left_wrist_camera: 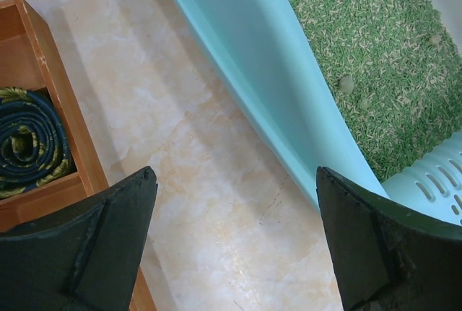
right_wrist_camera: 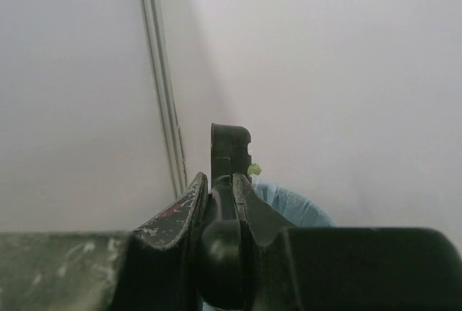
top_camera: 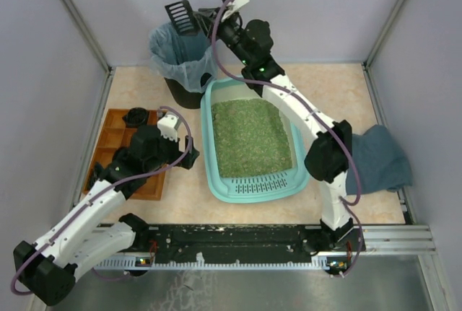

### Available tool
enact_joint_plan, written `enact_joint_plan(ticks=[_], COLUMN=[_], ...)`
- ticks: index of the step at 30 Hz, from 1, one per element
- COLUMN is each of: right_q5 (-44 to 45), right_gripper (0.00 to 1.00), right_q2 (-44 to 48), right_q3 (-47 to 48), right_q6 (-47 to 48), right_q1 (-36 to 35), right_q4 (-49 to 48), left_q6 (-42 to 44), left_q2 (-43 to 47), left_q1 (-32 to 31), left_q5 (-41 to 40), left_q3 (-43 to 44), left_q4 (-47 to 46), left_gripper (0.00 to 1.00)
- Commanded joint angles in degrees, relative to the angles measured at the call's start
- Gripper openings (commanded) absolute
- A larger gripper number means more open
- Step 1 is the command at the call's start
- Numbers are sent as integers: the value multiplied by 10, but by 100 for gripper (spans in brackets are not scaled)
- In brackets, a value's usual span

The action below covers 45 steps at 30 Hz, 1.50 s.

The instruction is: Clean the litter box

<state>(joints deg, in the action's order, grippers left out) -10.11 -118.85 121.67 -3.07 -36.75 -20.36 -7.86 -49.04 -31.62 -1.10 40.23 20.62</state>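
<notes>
Near left, leave spread left hand [left_wrist_camera: 232,174] hovering over bench [left_wrist_camera: 144,73] beside litter box [left_wrist_camera: 274,73]. Far off, with right hand [right_wrist_camera: 222,185] pinching scoop [top_camera: 180,15] handle, shake gently, centred above bin [top_camera: 180,73].

Left arm [top_camera: 81,226], folded low, jaws spread wide, pointing more sideways than down. Right arm [top_camera: 297,111], extended far forward and raised, jaws closed tight on a black scoop handle [right_wrist_camera: 229,149] between them.
</notes>
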Motion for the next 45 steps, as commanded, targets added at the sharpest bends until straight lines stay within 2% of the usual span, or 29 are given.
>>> enact_joint_plan(ticks=[1, 14, 20, 26, 31, 37, 45], right_q5=[59, 149, 195, 193, 191, 190, 169], right_gripper=[0, 0, 0, 0, 0, 0, 0], right_q2=[111, 409, 525, 594, 590, 514, 403], right_q3=[-58, -426, -560, -681, -697, -614, -567], right_q6=[-82, -68, -61, -150, -207, -198, -221], right_q1=[-5, 15, 18, 37, 62, 82, 107], right_q4=[-48, -106, -58, -15, 66, 223, 221], left_q6=[3, -8, -11, -10, -16, -38, -81], left_q2=[20, 33, 41, 7, -66, -138, -209], left_q1=[3, 3, 3, 3, 3, 3, 3], left_q5=[-10, -41, -43, -30, -20, -29, -35], left_q3=[-7, -2, 1, 16, 60, 100, 118], left_q4=[-15, -20, -37, -78, -98, -135, -172], left_gripper=[95, 93, 93, 91, 87, 85, 82])
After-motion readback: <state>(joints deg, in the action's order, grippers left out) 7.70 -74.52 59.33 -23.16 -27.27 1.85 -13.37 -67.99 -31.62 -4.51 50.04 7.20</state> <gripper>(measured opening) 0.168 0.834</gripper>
